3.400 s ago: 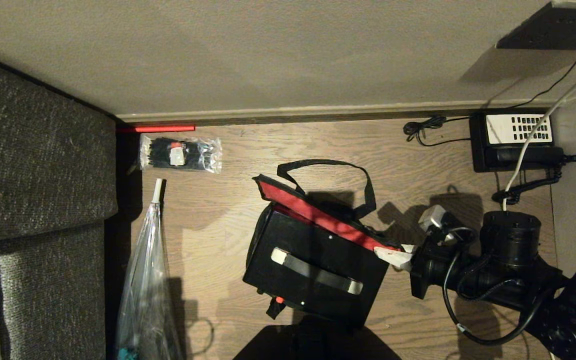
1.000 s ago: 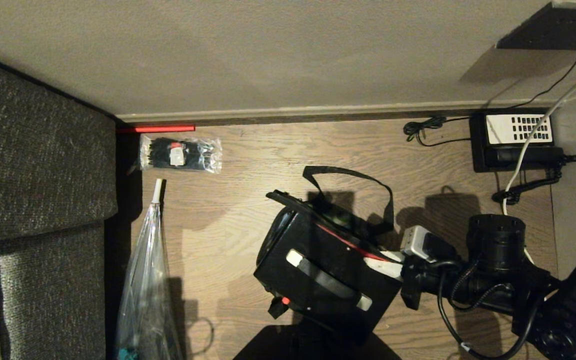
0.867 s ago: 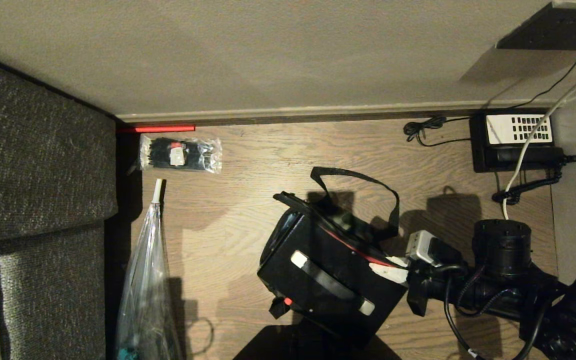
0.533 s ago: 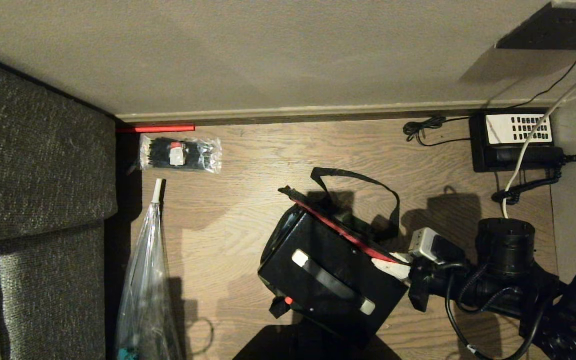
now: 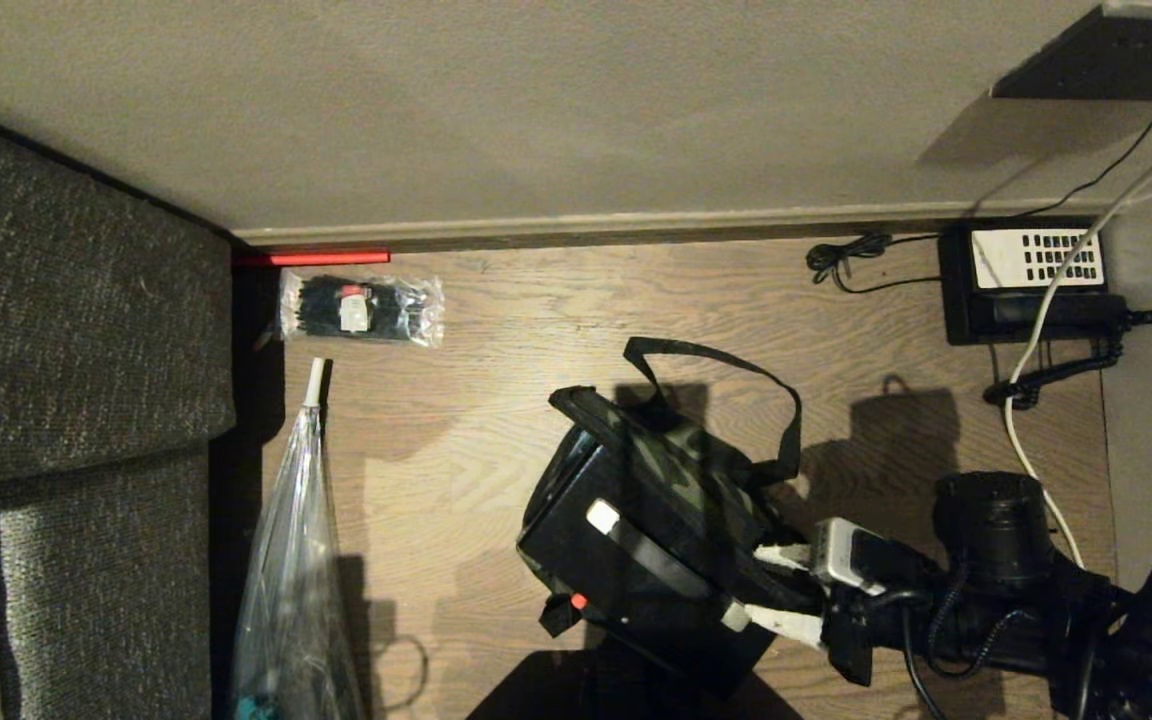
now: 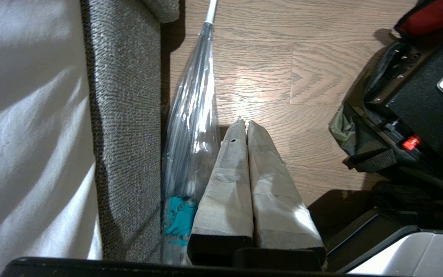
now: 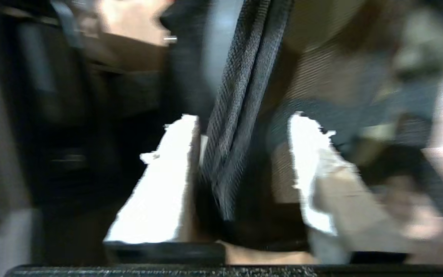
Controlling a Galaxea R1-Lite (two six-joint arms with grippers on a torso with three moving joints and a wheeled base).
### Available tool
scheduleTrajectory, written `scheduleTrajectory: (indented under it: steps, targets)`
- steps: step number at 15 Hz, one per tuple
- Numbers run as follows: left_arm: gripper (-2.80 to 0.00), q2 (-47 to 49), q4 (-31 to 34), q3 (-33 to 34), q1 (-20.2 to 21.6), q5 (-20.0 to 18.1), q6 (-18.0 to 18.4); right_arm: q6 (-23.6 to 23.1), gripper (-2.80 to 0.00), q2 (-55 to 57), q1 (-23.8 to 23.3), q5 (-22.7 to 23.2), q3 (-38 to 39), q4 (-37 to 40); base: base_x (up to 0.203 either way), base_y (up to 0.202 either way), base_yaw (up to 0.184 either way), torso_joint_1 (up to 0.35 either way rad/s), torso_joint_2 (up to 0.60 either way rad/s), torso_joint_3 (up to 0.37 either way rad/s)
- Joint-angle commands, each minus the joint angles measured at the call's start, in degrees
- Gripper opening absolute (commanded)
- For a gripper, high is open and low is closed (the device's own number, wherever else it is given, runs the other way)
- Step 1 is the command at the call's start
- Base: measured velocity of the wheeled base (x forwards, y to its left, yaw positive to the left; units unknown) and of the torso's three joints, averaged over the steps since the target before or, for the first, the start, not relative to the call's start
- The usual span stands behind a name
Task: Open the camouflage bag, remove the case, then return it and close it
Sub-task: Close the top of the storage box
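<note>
The camouflage bag (image 5: 681, 480) sits on the wood floor (image 5: 496, 350) with the black case (image 5: 636, 560) inside and its flap open. The right gripper (image 5: 774, 590) is spread beside it, holding nothing. The left gripper (image 6: 246, 127) rests pressed together.

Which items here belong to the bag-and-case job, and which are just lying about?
Job: camouflage bag; case inside it; right gripper, open at the bag's flap.

Lying about: packet of cable ties; clear umbrella; telephone; sofa; left gripper, shut, parked.

Right gripper (image 5: 774, 590) jaws parted; camouflage bag (image 5: 676, 470) flap still open.
</note>
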Motion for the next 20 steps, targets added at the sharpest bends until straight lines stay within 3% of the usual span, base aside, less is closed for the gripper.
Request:
scheduleTrajectory:
  steps: [1, 6, 11, 20]
  targets:
    - [-2.8, -0.1, 0.0, 0.2, 0.0, 0.0, 0.0, 2.5, 0.0, -0.2, 1.2, 0.5, -0.5, 3.0, 0.0, 0.0, 0.0, 0.0, 0.0, 0.0]
    - [-2.8, -0.1, 0.0, 0.2, 0.0, 0.0, 0.0, 16.5, 0.0, 0.9, 5.4, -0.8, -2.4, 7.3, 0.0, 0.0, 0.0, 0.0, 0.0, 0.0]
    - [-2.8, -0.1, 0.0, 0.2, 0.0, 0.0, 0.0, 28.8, 0.0, 4.8, 9.8, -9.0, -5.4, 5.1, 0.0, 0.0, 0.0, 0.0, 0.0, 0.0]
    - [-2.8, -0.1, 0.0, 0.2, 0.0, 0.0, 0.0, 39.2, 0.0, 14.1, 17.6, -35.8, -10.7, -11.1, 0.0, 0.0, 0.0, 0.0, 0.0, 0.0]
